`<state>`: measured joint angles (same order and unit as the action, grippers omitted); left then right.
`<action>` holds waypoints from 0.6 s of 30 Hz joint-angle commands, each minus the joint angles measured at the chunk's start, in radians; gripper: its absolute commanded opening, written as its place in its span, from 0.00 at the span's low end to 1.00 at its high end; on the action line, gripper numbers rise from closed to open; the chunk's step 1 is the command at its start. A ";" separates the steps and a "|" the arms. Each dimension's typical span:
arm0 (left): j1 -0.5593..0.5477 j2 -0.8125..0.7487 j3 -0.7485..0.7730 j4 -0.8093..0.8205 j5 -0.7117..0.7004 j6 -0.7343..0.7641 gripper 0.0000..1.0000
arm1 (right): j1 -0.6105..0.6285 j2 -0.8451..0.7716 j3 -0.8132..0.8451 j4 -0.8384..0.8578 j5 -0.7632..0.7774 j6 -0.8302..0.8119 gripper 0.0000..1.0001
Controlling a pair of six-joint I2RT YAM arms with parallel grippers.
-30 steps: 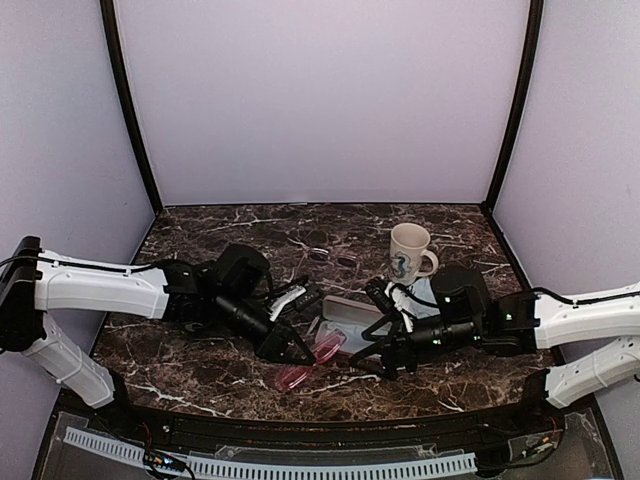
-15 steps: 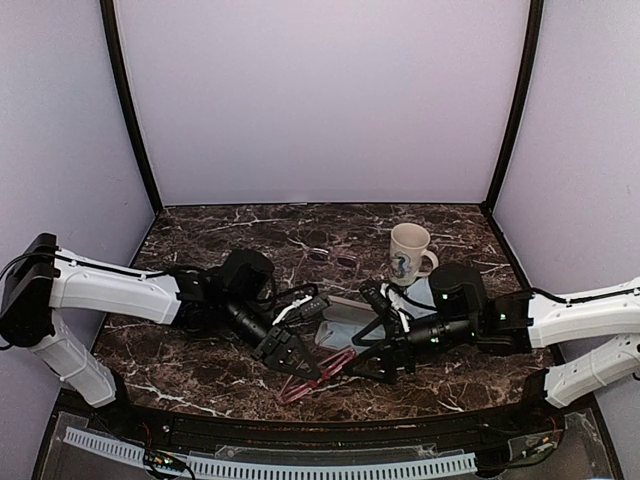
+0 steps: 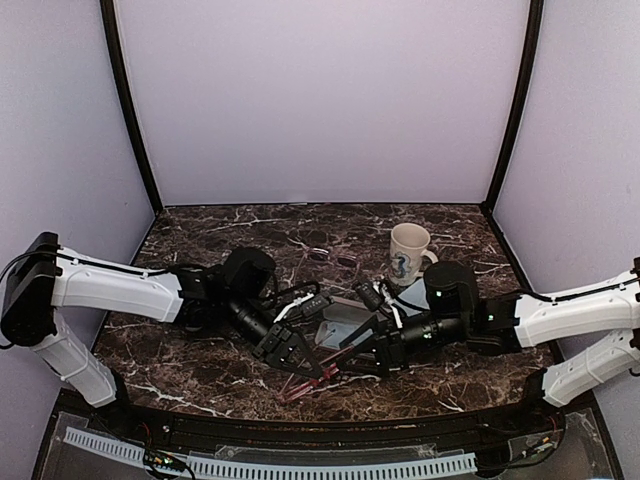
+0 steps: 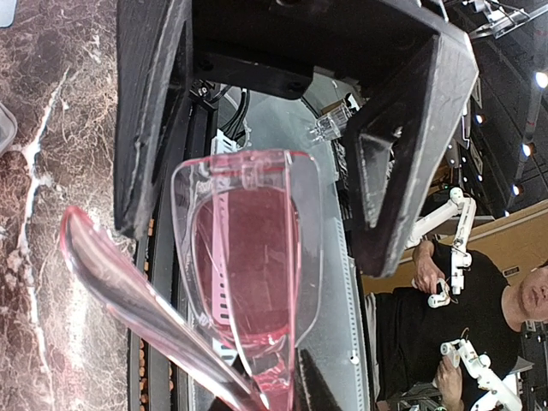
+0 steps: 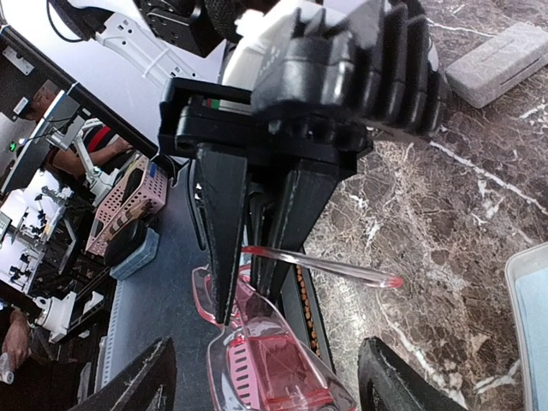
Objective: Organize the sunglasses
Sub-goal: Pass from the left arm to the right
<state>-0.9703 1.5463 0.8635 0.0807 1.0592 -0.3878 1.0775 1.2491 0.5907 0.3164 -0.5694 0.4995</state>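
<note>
Pinching the red-pink sunglasses [image 4: 244, 300], my left gripper [image 4: 257, 235] hovers near the table's [image 3: 200, 225] 6 o'clock edge; my right gripper [image 5: 265, 381] gapes wide at their 3 o'clock; the dark sunglasses [image 3: 333, 258] lie at the mug's [image 3: 410, 250] 9 o'clock

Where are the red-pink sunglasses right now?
In the top view, the red-pink sunglasses sit at the front centre of the table. They are pinched in the left gripper, with the open right gripper just to their right.
</note>
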 commanded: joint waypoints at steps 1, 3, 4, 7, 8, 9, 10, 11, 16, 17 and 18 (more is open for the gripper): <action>0.005 -0.001 0.022 0.005 0.027 0.024 0.00 | -0.016 0.002 0.002 0.074 -0.023 0.029 0.73; 0.005 0.002 0.024 0.008 0.029 0.025 0.00 | -0.019 0.005 -0.001 0.076 -0.023 0.029 0.73; 0.005 0.003 0.024 0.008 0.029 0.024 0.00 | -0.020 0.006 -0.001 0.076 -0.023 0.029 0.73; 0.005 0.005 0.024 0.011 0.031 0.022 0.00 | -0.023 0.008 -0.005 0.079 -0.023 0.029 0.73; 0.005 0.005 0.024 0.013 0.032 0.022 0.00 | -0.025 0.008 -0.007 0.081 -0.023 0.029 0.73; 0.005 0.005 0.025 0.013 0.033 0.023 0.00 | -0.026 0.008 -0.008 0.083 -0.023 0.029 0.73; 0.005 0.006 0.024 0.014 0.033 0.021 0.00 | -0.028 0.009 -0.010 0.085 -0.023 0.029 0.73; 0.005 0.006 0.023 0.016 0.034 0.021 0.00 | -0.028 0.009 -0.011 0.087 -0.023 0.029 0.73; 0.005 0.002 0.016 0.034 0.035 0.009 0.00 | -0.030 0.013 -0.016 0.073 -0.023 0.029 0.73; 0.005 0.001 0.014 0.040 0.036 0.006 0.00 | -0.031 0.014 -0.016 0.070 -0.023 0.029 0.73; 0.005 0.000 0.013 0.042 0.036 0.004 0.00 | -0.031 0.013 -0.014 0.067 -0.023 0.029 0.73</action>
<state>-0.9703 1.5574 0.8635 0.0830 1.0657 -0.3813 1.0554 1.2537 0.5854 0.3550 -0.5835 0.5228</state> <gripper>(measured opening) 0.142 0.728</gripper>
